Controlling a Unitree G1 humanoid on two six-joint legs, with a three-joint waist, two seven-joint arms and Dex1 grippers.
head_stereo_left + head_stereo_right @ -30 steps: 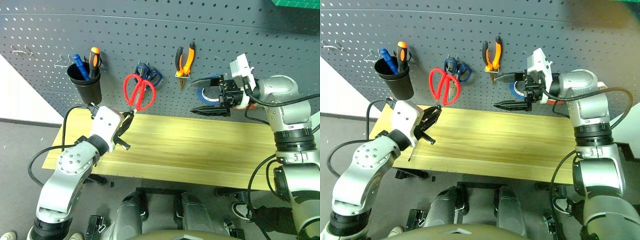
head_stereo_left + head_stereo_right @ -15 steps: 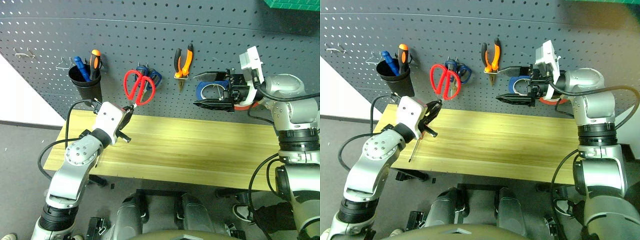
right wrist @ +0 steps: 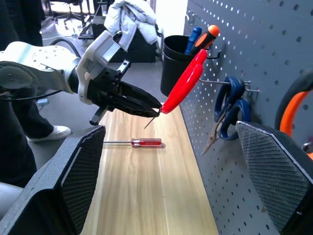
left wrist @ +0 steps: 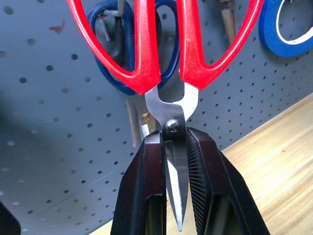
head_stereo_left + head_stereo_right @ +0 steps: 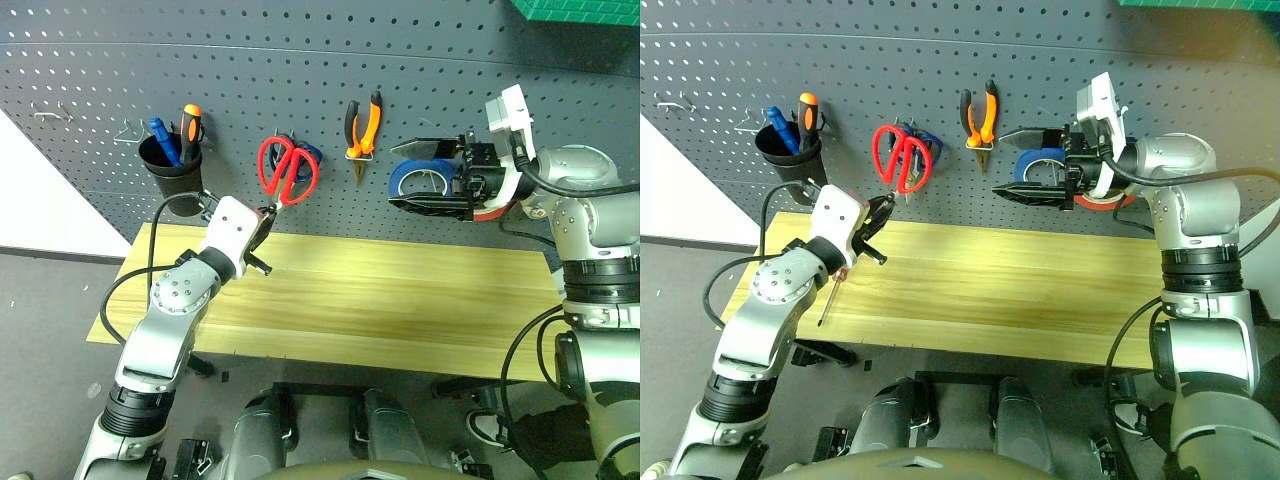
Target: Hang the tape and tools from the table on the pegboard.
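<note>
Now the left pincer (image 4: 176,161) clamps the red scissors (image 5: 287,170) by the blades against the pegboard (image 5: 300,80); the right pincer (image 5: 428,177) gapes wide.

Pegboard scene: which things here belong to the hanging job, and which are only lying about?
Job things:
- red-handled scissors, held in the left gripper
- pliers, already on the pegboard
- red-handled screwdriver, lying on the table

Lying about:
- blue-handled scissors
- black cup
- blue tape roll

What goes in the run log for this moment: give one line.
left gripper: shut on red-handled scissors | scissors: raised before pegboard | right gripper: open | red-handled screwdriver: on table
</note>
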